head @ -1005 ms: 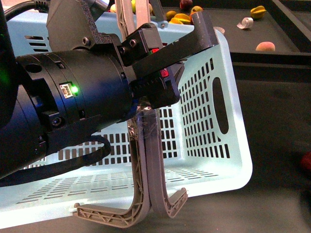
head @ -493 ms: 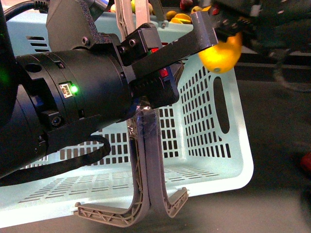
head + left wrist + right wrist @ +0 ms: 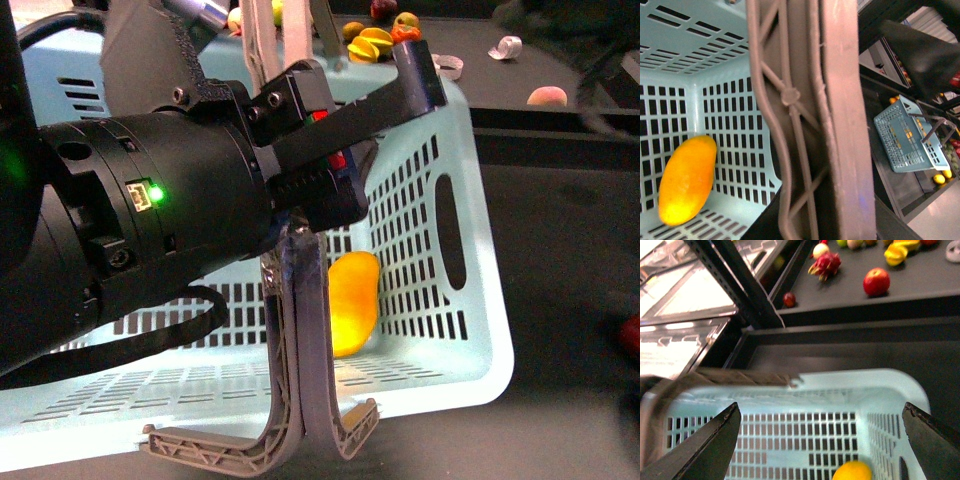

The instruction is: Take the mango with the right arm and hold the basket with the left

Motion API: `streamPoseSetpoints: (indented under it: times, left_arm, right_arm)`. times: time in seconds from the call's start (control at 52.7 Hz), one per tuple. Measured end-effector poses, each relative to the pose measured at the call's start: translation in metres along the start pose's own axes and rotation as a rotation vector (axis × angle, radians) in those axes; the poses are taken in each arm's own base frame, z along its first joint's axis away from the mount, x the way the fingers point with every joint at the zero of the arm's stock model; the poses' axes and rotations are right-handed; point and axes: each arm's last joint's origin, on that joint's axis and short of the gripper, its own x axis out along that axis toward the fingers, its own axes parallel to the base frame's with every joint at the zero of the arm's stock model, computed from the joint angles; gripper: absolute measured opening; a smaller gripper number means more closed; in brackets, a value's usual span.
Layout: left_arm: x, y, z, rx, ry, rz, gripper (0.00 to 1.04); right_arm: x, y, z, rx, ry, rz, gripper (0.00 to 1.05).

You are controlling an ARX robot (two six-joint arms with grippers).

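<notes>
The mango [image 3: 352, 305] lies inside the turquoise basket [image 3: 480, 200], against its slotted far wall. It also shows in the left wrist view [image 3: 687, 180] and at the lower edge of the right wrist view [image 3: 852, 471]. My left gripper [image 3: 330, 150] is shut on the basket's grey-brown handles [image 3: 300, 330], which fill the left wrist view [image 3: 805, 120]. My right gripper [image 3: 817, 440] is open and empty, above the basket's rim [image 3: 840, 382]. In the front view the right arm is only a dark blur at the top right.
On the dark shelf behind lie yellow star fruits [image 3: 370, 40], a peach [image 3: 546, 96] and a white tape roll [image 3: 505, 46]. A red apple [image 3: 876, 281] and a dragon fruit [image 3: 826, 264] are also there. A second turquoise basket [image 3: 905, 135] stands further off.
Half a second ago my right gripper held the mango over the basket's rim. Now the mango lies in the basket and the right gripper has opened and drawn away upward.
</notes>
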Motion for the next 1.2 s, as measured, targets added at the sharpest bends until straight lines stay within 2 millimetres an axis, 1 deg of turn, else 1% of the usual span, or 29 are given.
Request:
streamPoseSetpoints:
  times: [0.019,0.133,0.266,0.322,0.436,0.512,0.664,0.778,1.043,1.119,1.157,1.195]
  left_arm:
    - [0.000,0.000,0.000,-0.007,0.000,0.002,0.16]
    - [0.000,0.000,0.000,-0.014,-0.002,0.006,0.16]
    - [0.000,0.001,0.000,-0.002,-0.008,0.012,0.16]
    - [0.000,0.001,0.000,-0.002,-0.009,0.013,0.16]
    - [0.000,0.001,0.000,-0.003,-0.005,0.008,0.16]
    - [0.000,0.000,0.000,-0.004,-0.003,0.004,0.16]
    - [0.000,0.000,0.000,-0.003,-0.003,0.005,0.16]
    - [0.000,0.000,0.000,-0.002,-0.004,0.006,0.16]
    - [0.000,0.000,0.000,-0.003,-0.005,0.007,0.16]
    - [0.000,0.000,0.000,-0.002,-0.005,0.007,0.16]
    - [0.000,0.000,0.000,-0.002,-0.005,0.007,0.16]
    - [0.000,0.000,0.000,-0.001,-0.005,0.007,0.16]
  right_arm:
    - [-0.003,0.000,0.001,0.000,-0.008,-0.008,0.96]
    - [-0.033,-0.006,0.011,0.007,-0.090,-0.081,0.97]
    - [-0.069,-0.018,0.011,0.017,-0.145,-0.177,0.97]
    - [-0.088,-0.025,0.007,0.019,-0.162,-0.235,0.97]
    - [-0.116,-0.033,-0.002,0.018,-0.182,-0.322,0.97]
    - [-0.137,-0.037,-0.012,0.004,-0.220,-0.410,0.97]
    - [-0.168,-0.045,-0.032,-0.006,-0.278,-0.558,0.97]
    - [-0.181,-0.049,-0.047,-0.029,-0.277,-0.644,0.97]
    - [-0.183,-0.048,-0.048,-0.041,-0.283,-0.640,0.97]
    - [-0.183,-0.051,-0.049,-0.096,-0.328,-0.503,0.88]
    - [-0.185,-0.052,-0.052,-0.159,-0.359,-0.421,0.81]
    - [-0.187,-0.053,-0.053,-0.205,-0.374,-0.378,0.76]
